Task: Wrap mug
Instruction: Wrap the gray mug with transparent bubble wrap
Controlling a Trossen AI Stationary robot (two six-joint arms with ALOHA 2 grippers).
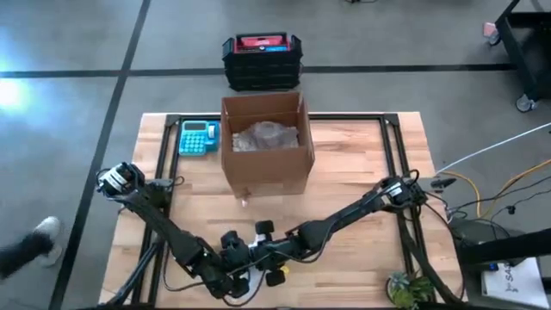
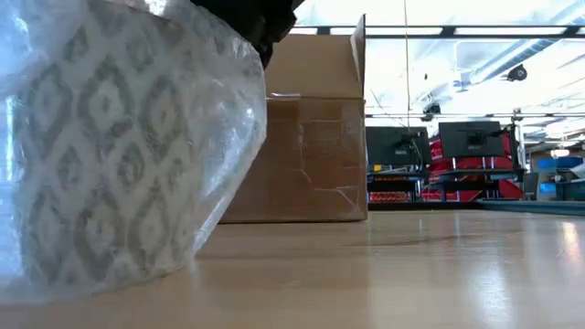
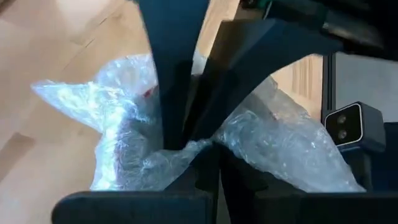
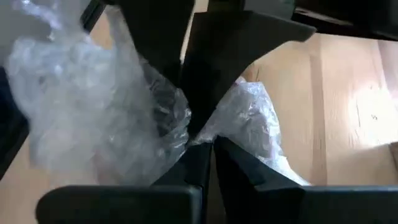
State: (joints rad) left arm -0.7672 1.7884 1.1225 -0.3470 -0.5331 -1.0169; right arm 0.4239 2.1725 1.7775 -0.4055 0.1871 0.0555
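The mug (image 2: pixel 101 174), grey-and-white diamond patterned, stands on the wooden table (image 2: pixel 411 265) near its front edge, inside clear bubble wrap (image 2: pixel 228 119). In the high view both arms meet over it, and it is mostly hidden under them. My left gripper (image 1: pixel 238 263) and my right gripper (image 1: pixel 265 257) sit close together above the mug, each shut on the bubble wrap (image 3: pixel 124 124) (image 4: pixel 81 106). A dark bit of a gripper (image 2: pixel 260 23) shows above the wrap in the low view. My left gripper (image 3: pixel 189 144) pinches a gathered bunch of the bubble wrap (image 3: pixel 168 155) between its two fingers, coming from above the mug. The wrap spreads out crumpled on both sides of the fingers. How many layers it has I cannot tell. My right gripper (image 4: pixel 194 140) pinches a bunched fold of the bubble wrap (image 4: pixel 177 134) between its two fingers, from above. Crumpled wrap billows on either side of the fingers, over the table.
An open cardboard box (image 1: pixel 265 142) with more bubble wrap inside stands at the table's middle, behind the mug. A teal calculator (image 1: pixel 198 137) lies left of the box. Stacked black crates (image 1: pixel 261 60) stand beyond the far edge. Bare wood lies to the right.
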